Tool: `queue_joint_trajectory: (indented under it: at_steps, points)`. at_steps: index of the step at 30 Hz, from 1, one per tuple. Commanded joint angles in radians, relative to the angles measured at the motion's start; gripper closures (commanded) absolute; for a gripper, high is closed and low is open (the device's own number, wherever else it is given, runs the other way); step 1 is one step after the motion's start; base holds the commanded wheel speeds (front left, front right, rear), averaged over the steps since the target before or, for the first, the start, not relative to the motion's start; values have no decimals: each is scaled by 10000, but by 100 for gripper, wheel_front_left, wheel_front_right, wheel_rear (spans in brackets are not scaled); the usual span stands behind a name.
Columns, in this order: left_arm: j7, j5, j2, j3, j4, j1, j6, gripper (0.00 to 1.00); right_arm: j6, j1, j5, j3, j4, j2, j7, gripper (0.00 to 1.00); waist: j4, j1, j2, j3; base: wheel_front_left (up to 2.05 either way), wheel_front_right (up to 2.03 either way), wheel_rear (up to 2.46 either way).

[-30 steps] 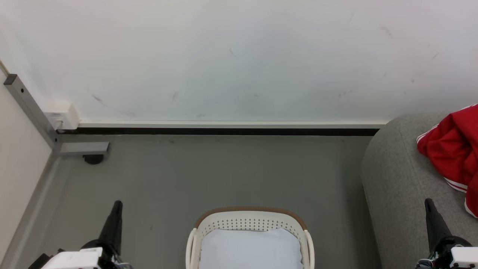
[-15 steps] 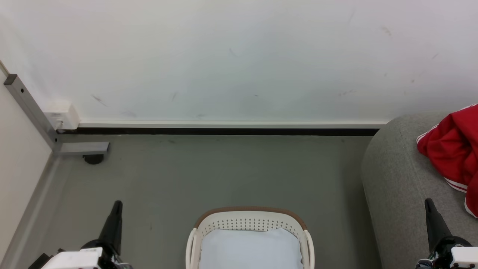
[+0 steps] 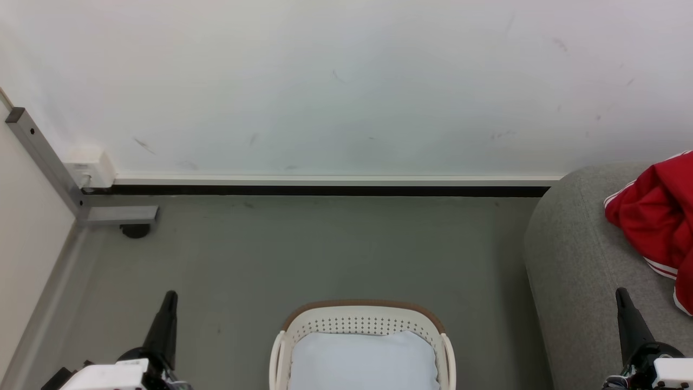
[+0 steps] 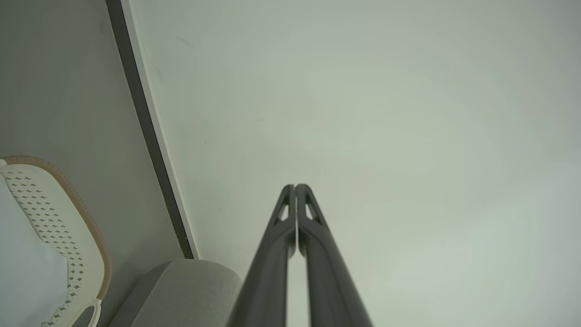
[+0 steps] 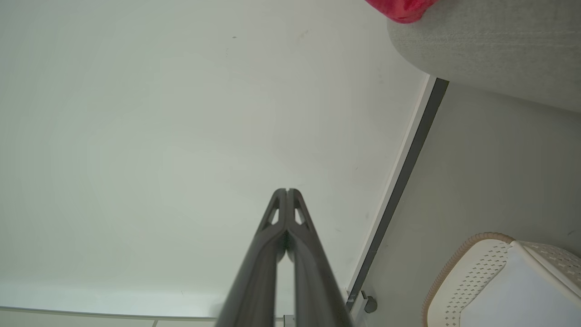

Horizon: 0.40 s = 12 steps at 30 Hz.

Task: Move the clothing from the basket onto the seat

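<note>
Fingers pressed together, pinching nothing, the left gripper (image 4: 295,186) and right gripper (image 5: 287,190) point at the white wall (image 3: 346,81). The bright red, stripe-trimmed fabric clothing (image 3: 658,216) lies near the wall-side corner of the grey upholstered seat (image 3: 574,260) — the cream perforated plastic basket (image 3: 363,305), on the grey floor (image 3: 325,249) beside it, holds a pale bluish pad (image 3: 363,360).

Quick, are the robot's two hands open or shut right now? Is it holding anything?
The left gripper is shut, holding nothing.
The right gripper is shut, holding nothing.
</note>
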Motion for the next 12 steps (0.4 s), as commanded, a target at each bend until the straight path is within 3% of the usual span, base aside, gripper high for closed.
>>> queue_joint_trajectory:
  at_steps: [1, 12]
  points:
    - [43, -118, 81, 29, -29, -81, -40, 100, -21, -120, -12, -39, 27, 0, 32, 100, 0, 0, 0, 0, 0, 0, 0]
    - [42, -118, 81, 29, -29, -81, -40, 100, -21, -120, -14, -42, 27, 2, 33, 100, 0, 0, 0, 0, 0, 0, 0]
